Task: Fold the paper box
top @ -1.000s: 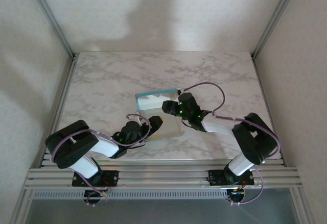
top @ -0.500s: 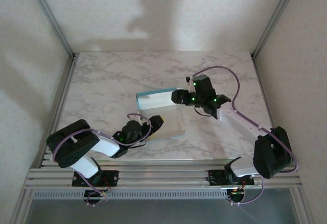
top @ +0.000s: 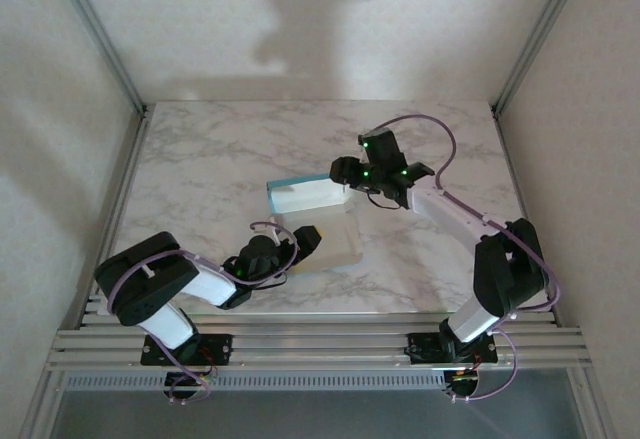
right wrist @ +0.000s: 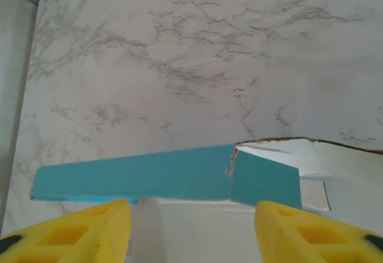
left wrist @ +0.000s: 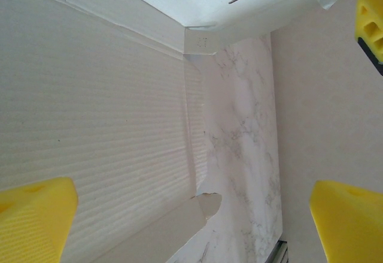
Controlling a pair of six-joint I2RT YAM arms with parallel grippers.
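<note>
The paper box lies half formed on the marble table, white ribbed inside up, with a turquoise far wall standing. My left gripper is open at the box's near left edge. In the left wrist view the wide yellow fingers flank the white panel and a torn flap. My right gripper hovers at the right end of the far wall. It is open there. In the right wrist view the turquoise wall stands just beyond the right gripper, white card below.
Metal frame posts and pale walls close in the table on both sides and the back. An aluminium rail runs along the near edge by the arm bases. Bare marble stretches behind and left of the box.
My right arm has risen by the right end of the far wall, and its jaws have narrowed. The left arm has stayed put.
</note>
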